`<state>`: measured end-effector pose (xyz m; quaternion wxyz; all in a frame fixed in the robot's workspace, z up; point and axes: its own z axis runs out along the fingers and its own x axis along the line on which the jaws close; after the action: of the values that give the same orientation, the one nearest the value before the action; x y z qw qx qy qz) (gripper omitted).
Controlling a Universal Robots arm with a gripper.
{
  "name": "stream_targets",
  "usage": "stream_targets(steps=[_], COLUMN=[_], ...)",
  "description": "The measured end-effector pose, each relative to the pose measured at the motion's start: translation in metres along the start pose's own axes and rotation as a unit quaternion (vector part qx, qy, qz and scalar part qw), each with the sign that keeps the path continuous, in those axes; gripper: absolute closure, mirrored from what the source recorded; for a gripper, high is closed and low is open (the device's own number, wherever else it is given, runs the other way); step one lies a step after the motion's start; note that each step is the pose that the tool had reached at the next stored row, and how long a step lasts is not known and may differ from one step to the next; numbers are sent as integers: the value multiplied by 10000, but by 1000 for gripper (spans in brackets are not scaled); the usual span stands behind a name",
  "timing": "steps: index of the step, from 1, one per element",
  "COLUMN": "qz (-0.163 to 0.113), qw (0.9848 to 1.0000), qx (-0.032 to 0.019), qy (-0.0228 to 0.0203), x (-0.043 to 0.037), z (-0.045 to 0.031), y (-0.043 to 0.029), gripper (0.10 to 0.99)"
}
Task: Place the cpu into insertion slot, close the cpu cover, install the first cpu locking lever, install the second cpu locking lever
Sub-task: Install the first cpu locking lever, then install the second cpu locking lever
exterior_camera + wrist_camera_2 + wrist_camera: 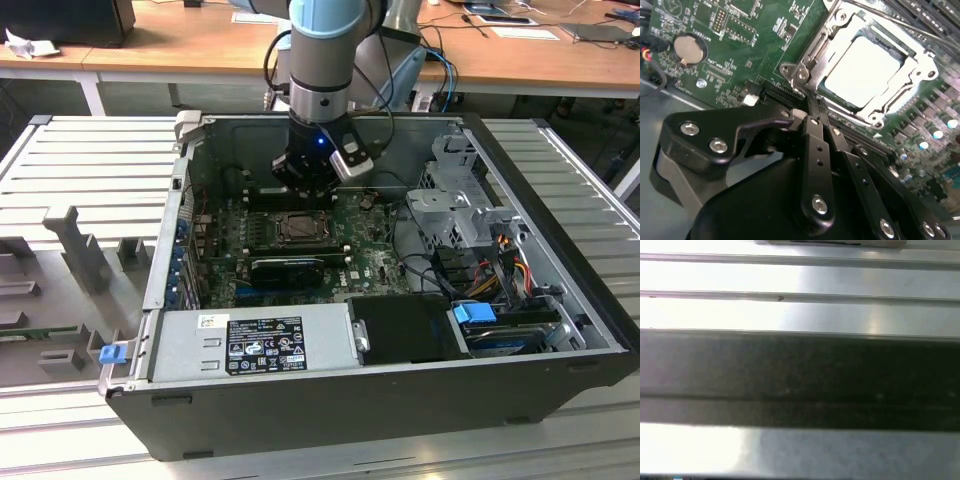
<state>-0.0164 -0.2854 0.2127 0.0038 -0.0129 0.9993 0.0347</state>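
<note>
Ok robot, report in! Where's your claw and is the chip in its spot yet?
Tool shut, empty, hovering beside the socket. Cpu seated in insertion slot, cpu cover down around it. Nothing in the way.

A ribbed, silvery metal desk [90,160] of long parallel slats carries an open computer case [330,395], lying on its side and spanning the desk's middle. On the exterior view's left, grey fixture blocks [75,245] stand on the slats. Beyond it, a wooden desk [180,45] holds papers [525,32] and a dark box [85,20].
</note>
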Motion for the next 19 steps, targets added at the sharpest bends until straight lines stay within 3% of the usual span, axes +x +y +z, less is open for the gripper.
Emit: stream_targets(steps=[16,19], qz=[-1,0], qw=[10000,10000], qx=[0,0], qy=[1,0], x=[1,2], z=[-24,-26], y=[-67,-107], gripper=[980,980])
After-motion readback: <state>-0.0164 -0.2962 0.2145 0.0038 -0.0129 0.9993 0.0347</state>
